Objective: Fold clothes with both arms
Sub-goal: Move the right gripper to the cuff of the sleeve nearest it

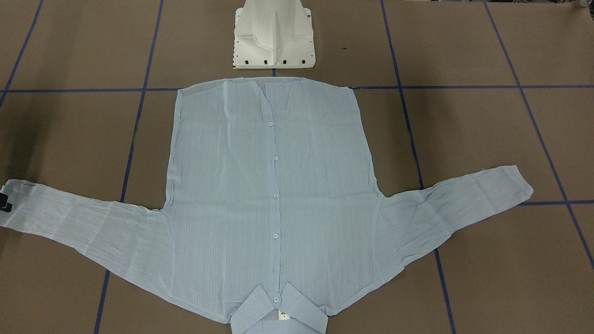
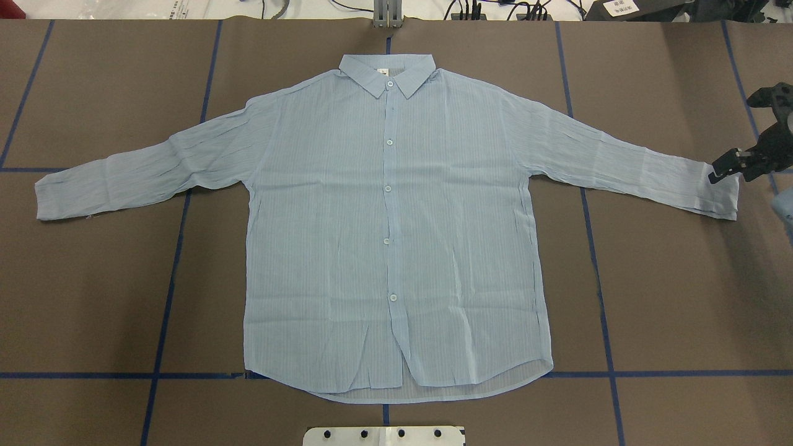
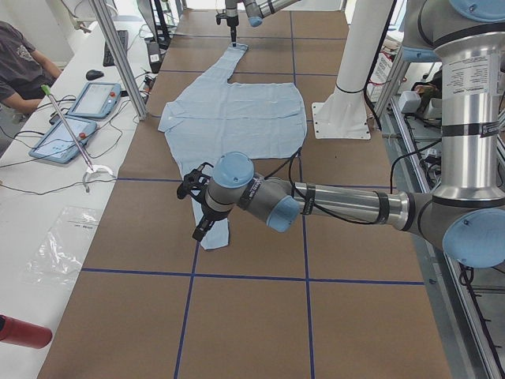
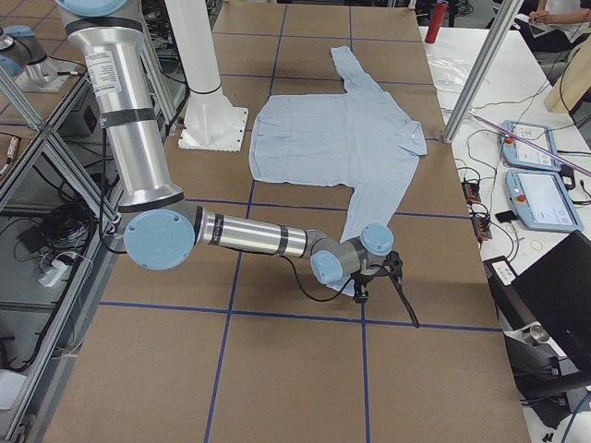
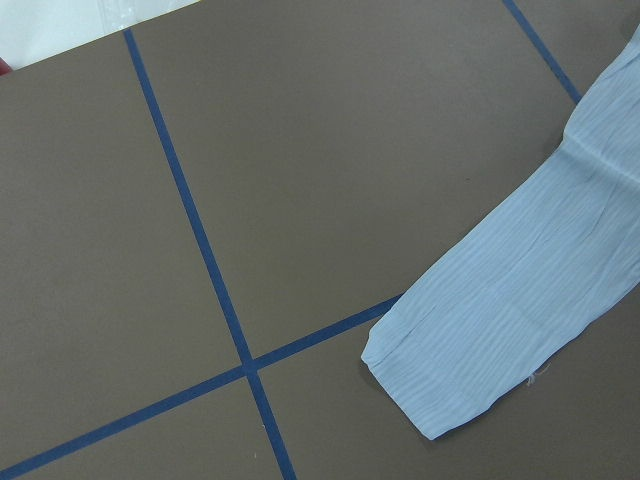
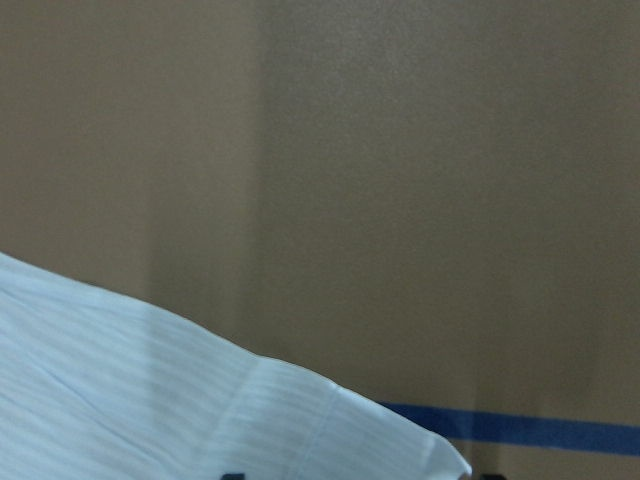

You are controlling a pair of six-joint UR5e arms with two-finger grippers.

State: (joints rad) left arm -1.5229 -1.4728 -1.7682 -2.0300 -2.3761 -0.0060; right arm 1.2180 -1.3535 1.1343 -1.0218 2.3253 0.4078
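Note:
The pale-blue striped shirt (image 2: pixel 384 223) lies flat, front up and buttoned, with both sleeves spread. Its collar (image 2: pixel 387 71) points away from the robot base. My right gripper (image 2: pixel 734 136) is low at the right sleeve's cuff (image 2: pixel 712 192), jaws open, with one finger (image 1: pixel 4 202) against the cuff's end. The right wrist view shows that cuff (image 6: pixel 200 410) close below. My left gripper (image 3: pixel 197 213) hangs above the left sleeve's cuff (image 5: pixel 440 370). It shows only in the exterior left view, so I cannot tell if it is open or shut.
The white pedestal base (image 1: pixel 274 37) stands just behind the hem. Blue tape lines (image 2: pixel 167 297) grid the brown table. An operators' bench with tablets (image 3: pixel 87 99) and an aluminium post (image 3: pixel 118 59) runs along the table's far side.

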